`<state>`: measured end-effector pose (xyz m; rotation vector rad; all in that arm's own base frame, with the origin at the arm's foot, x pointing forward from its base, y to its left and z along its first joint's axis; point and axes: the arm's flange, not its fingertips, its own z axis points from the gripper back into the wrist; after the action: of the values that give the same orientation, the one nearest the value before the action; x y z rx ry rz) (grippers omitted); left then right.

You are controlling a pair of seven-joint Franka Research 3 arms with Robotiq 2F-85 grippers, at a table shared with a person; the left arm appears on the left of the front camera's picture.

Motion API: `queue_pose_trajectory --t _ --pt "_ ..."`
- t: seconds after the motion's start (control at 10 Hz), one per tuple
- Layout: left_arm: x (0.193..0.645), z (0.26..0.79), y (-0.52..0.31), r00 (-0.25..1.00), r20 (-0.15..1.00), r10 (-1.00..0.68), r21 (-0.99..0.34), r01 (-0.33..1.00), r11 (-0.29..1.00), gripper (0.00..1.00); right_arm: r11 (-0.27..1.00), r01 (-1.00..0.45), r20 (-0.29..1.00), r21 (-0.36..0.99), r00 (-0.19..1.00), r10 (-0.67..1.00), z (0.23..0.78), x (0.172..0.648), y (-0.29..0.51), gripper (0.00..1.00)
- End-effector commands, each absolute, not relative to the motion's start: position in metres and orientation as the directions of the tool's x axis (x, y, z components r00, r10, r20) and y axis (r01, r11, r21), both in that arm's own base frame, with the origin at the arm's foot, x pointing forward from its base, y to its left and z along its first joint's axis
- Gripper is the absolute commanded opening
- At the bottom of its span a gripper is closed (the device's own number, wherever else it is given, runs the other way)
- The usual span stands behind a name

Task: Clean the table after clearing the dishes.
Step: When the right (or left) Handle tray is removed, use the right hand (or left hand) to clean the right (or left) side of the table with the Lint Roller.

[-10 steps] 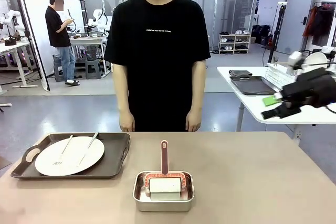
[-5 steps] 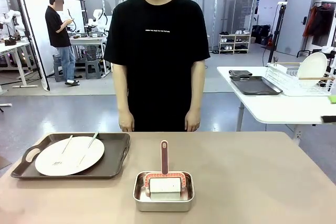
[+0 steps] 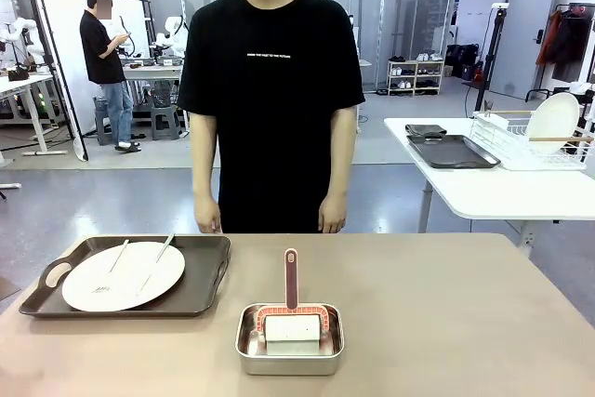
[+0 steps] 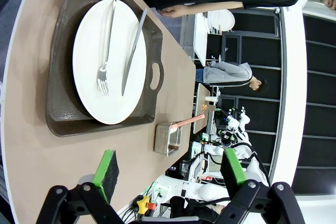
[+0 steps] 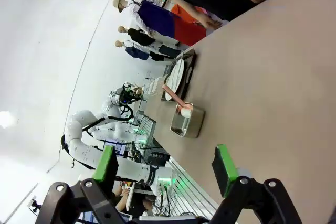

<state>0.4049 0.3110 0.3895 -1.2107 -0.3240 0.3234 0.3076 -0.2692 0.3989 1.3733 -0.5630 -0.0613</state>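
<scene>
On my far left the tray [image 3: 212,271] sits near the left end of the table [image 3: 465,323]. 1 white plate [image 3: 163,278] lies in it. A fork [image 3: 113,265] and a knife [image 3: 160,254] rest on the plate side by side, not touching each other.

Through the left wrist camera I see the left gripper [image 4: 170,167] hovering above the tabletop with its jaws spread wide and nothing between them. The tray and plate lie ahead of the fingertips, off toward 1 pad, well apart from both.

At the middle, near my edge of the table, stands a small steel pan [image 3: 288,358]. A roller [image 3: 290,330] lies in it, with its red handle pointing toward the far side. Behind the far edge a person [image 3: 270,90] stands with arms down, hands [image 3: 330,218] hanging just above the edge and touching nothing.

Through the right wrist camera the right gripper [image 5: 164,167] also hangs over the tabletop with its jaws wide apart and gripping nothing. The pan sits ahead of the gap, well off, and the tray with the plate lies farther on.

On the far right, beyond the table, a white side table [image 3: 483,197] carries a wire rack [image 3: 507,141] and a dark spare tray [image 3: 451,151].
</scene>
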Motion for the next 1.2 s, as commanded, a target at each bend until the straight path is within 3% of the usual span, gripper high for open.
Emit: queue_pose_trajectory --t 0.0,1.1 --pt "0.402 0.391 0.312 0.908 0.074 0.413 -0.946 -0.068 0.318 1.00 0.240 -0.282 0.348 0.929 0.886 -0.307 0.390 0.316 -0.280 0.93" --pt "0.402 0.391 0.312 0.908 0.074 0.413 -0.946 -0.068 0.318 1.00 0.223 -0.265 0.332 0.938 0.873 -0.359 0.389 0.310 -0.276 0.93"
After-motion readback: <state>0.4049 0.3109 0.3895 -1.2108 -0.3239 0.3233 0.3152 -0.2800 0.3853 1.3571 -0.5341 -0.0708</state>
